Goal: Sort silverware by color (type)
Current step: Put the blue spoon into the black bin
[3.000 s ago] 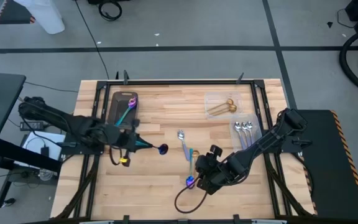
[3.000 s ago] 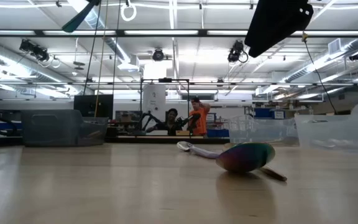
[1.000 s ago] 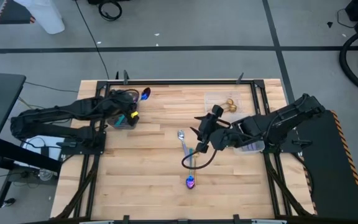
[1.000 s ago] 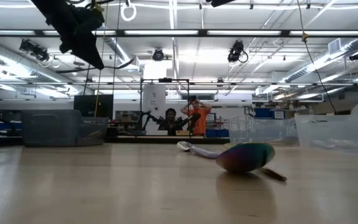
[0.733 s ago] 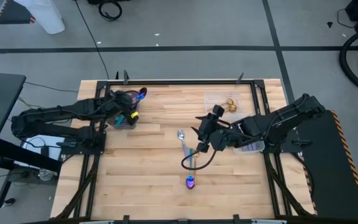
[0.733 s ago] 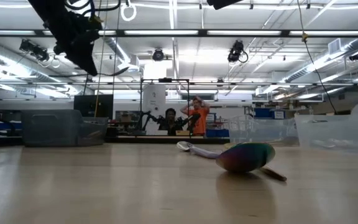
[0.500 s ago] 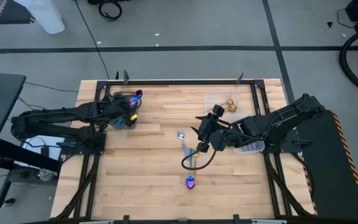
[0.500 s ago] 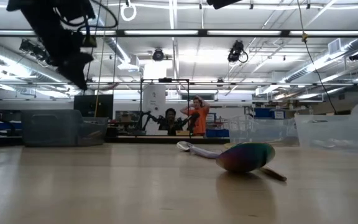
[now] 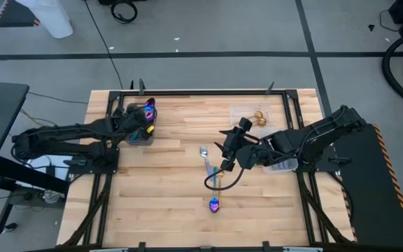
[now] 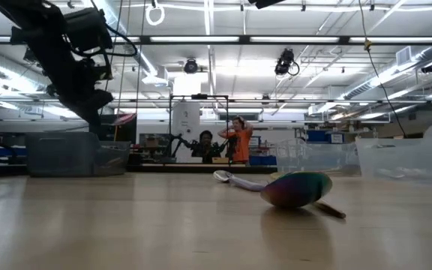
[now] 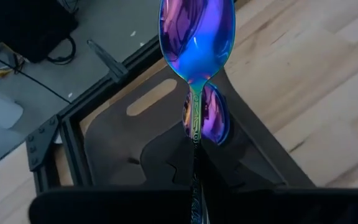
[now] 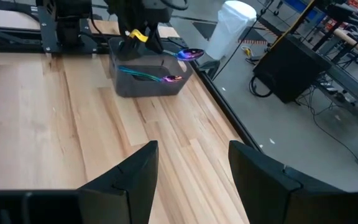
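Spoons go by colour: the left claw [image 9: 143,119], pinched tight on a purple-blue spoon [image 11: 196,37], holds it over the dark tray [image 9: 135,136], where a matching one [image 11: 209,119] lies. The right claw [image 12: 190,168] waits spread and empty above mid-desk, near three loose spoons [image 9: 210,168].

"What's past those two dark fingers [image 12: 132,180]?"

"They stand apart over bare wooden table [image 12: 55,124]. Farther off, a dark grey tray [image 12: 146,76] holds an iridescent spoon [image 12: 148,76]."

"And the other arm?"

"The left gripper [image 12: 138,28] hangs above the tray, another purple-blue spoon [image 12: 190,54] sticking out past its edge."
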